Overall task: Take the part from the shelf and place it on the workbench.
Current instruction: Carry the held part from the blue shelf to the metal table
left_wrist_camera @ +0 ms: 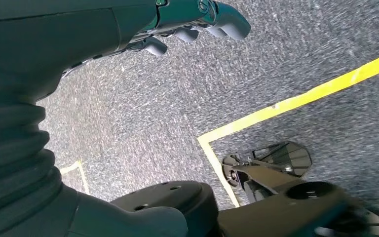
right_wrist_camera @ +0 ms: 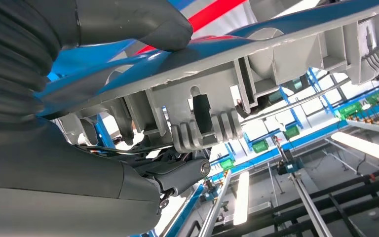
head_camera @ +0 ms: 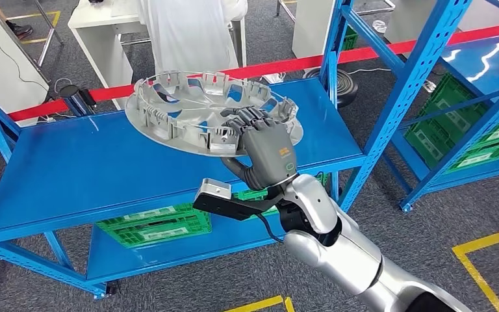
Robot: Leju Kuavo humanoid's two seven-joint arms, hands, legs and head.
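Part [head_camera: 195,110] in right hand [head_camera: 266,146], tilted.

Silver-grey part [head_camera: 188,110] — blue shelf [head_camera: 91,169], green crates [head_camera: 156,224], red tape [head_camera: 377,52].

- The part [head_camera: 195,110]: grey moulded plastic, matt, ribbed.
- The shelf [head_camera: 104,169]: blue painted metal, smooth, slightly glossy.
- The right hand [head_camera: 263,146]: dark matt plastic.
- The floor [left_wrist_camera: 177,89]: rough grey carpet.
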